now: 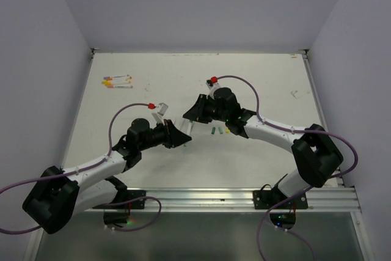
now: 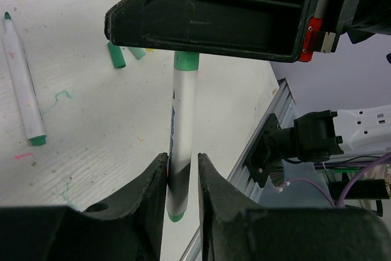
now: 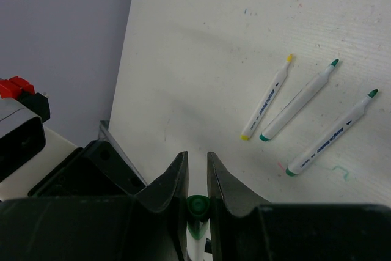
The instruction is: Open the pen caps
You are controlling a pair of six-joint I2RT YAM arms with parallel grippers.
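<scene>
Green pen (image 2: 182, 114) between left end effector's slightly open fingers; right end effector (image 3: 197, 164) pinching cap (image 3: 197, 205).

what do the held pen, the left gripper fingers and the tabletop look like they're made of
Held pen: likely plastic, smooth white barrel with a soft sheen, green cap. Fingers of the left gripper: probably moulded plastic, matte black, edges faintly scuffed. Tabletop: unclear, perhaps painted or laminated board; white, finely grained, ink-marked.

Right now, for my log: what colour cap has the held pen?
Green cap; best in left wrist view.
</scene>
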